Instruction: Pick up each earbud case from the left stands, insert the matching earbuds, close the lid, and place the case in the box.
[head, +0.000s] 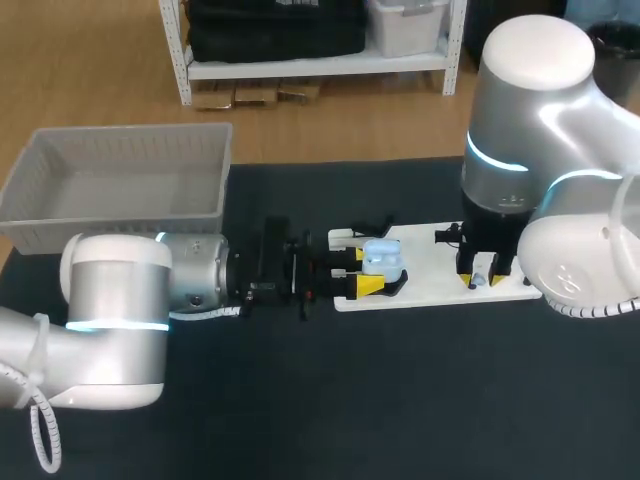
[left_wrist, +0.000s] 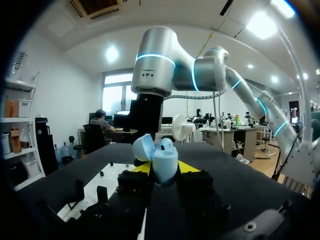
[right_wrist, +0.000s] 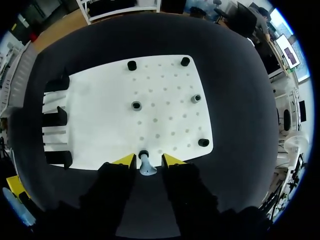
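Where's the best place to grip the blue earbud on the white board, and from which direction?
Its upper part, from straight above: the earbud stands upright at the edge of the board, with the right gripper open around it.

bright, even overhead light; the white board (right_wrist: 165, 100) gleams against the dull black table (right_wrist: 237, 80)

Pale blue case (left_wrist: 165, 166), lid open, upright; earbud (right_wrist: 146, 166) at board (right_wrist: 165, 95) edge

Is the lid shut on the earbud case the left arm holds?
No, the light-blue earbud case has its lid tipped open beside the body.
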